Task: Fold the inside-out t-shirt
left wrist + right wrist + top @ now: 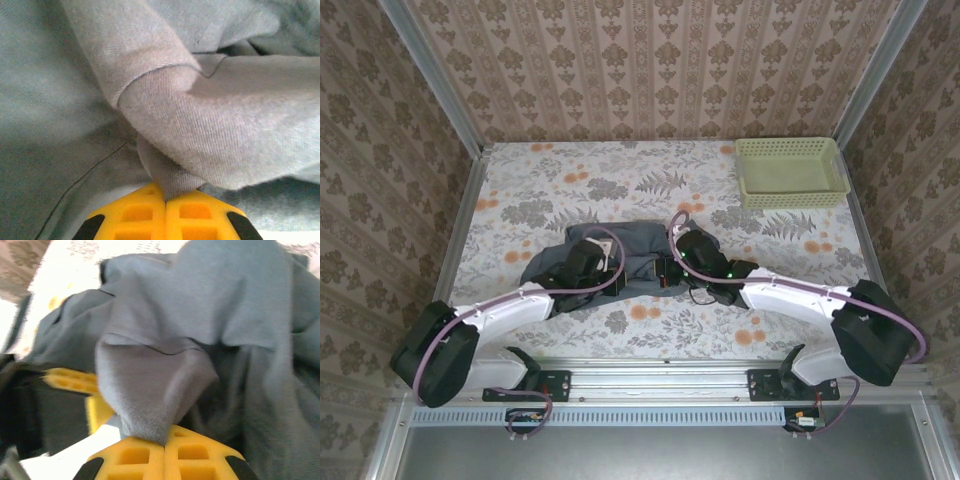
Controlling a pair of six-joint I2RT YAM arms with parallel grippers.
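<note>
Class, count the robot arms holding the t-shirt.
2. Left arm, at the t-shirt's left side; right arm, at its right side. Both arms' jaws are shut on fabric.

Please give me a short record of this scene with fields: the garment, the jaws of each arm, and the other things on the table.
t-shirt: blue-grey, bunched on the table between the two arms
left jaws: shut on a fold of the t-shirt
right jaws: shut on another fold of it
basket: light green, empty, far right corner
progress: not yet folded
</note>
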